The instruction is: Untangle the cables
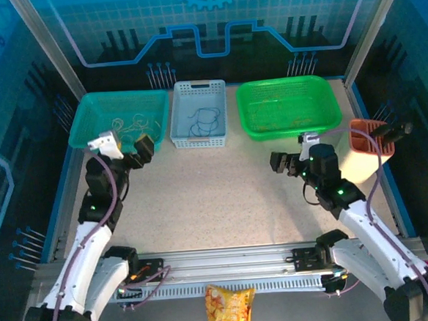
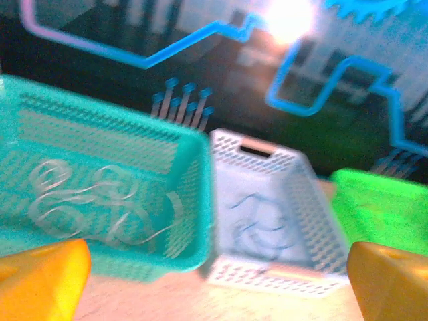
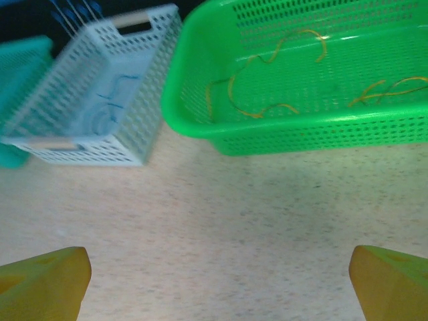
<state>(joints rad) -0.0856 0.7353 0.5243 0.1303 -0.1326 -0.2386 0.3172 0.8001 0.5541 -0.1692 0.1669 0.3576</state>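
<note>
tabletop, cables beyond left end effector

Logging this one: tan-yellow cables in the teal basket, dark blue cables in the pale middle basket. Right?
One slip: the tan-yellow cables lie in the green basket, as the right wrist view shows. The dark blue cables are in the pale middle basket.

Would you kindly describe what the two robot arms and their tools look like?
The left arm and right arm have white lower links, black upper joints and small green lights. A thick purple cable runs along each. The left tool and right tool look black from above; the wrist cameras show yellow-orange fingertips.
</note>
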